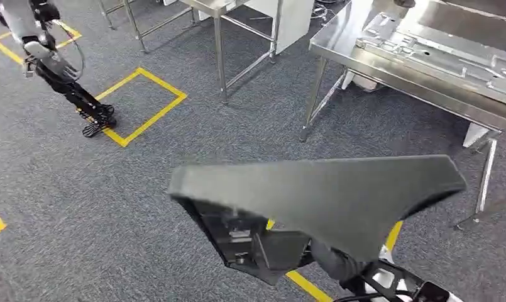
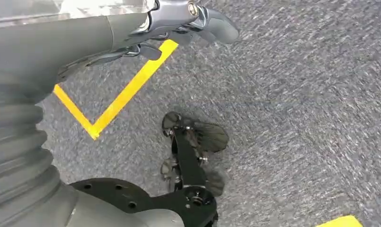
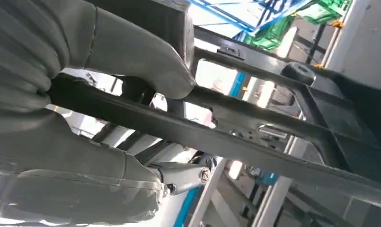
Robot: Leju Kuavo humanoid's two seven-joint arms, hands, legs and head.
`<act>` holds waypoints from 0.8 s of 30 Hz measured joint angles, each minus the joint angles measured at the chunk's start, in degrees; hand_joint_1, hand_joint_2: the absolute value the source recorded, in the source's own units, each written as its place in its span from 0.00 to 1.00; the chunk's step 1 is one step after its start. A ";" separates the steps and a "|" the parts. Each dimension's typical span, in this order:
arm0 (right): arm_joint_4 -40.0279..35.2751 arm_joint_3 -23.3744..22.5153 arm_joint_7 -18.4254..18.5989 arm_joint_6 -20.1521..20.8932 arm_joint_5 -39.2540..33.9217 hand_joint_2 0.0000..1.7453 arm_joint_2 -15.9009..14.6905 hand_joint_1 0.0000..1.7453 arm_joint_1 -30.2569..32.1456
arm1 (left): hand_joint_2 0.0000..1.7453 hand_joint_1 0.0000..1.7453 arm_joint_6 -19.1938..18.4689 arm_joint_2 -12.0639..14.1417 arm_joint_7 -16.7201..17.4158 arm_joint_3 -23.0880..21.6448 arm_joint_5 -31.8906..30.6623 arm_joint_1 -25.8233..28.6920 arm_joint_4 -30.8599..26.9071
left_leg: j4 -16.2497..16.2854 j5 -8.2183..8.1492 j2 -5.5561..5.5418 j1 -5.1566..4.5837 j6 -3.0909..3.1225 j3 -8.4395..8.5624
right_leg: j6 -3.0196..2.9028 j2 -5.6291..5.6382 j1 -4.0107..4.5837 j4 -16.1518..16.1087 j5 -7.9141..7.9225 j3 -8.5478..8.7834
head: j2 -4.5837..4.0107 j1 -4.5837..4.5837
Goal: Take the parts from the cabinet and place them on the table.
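My right hand (image 3: pixel 84 94) is clamped on the dark part (image 1: pixel 325 201), which sits in front of me above the carpet (image 1: pixel 112 207), short of the steel table (image 1: pixel 420 69). Right wrist view shows its ribbed underside; head view the flat top. Left hand (image 2: pixel 188 23) hangs beside me, fingers open and holding nothing. No legible writing.

Robot hand (image 3: pixel 84 94) gripping black part (image 3: pixel 254 142), thumb (image 3: pixel 146 61) over bar
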 joint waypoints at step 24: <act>-0.96 0.48 2.27 -1.73 -1.49 1.00 2.10 1.00 -3.55 | 1.00 0.00 -3.65 0.74 0.07 0.70 -2.69 -0.29 -0.07 | 1.21 -0.63 -6.15 -0.32 -0.92 -0.68 | -2.08 6.57 0.10 -13.49 7.24 6.76 | 0.00 -0.15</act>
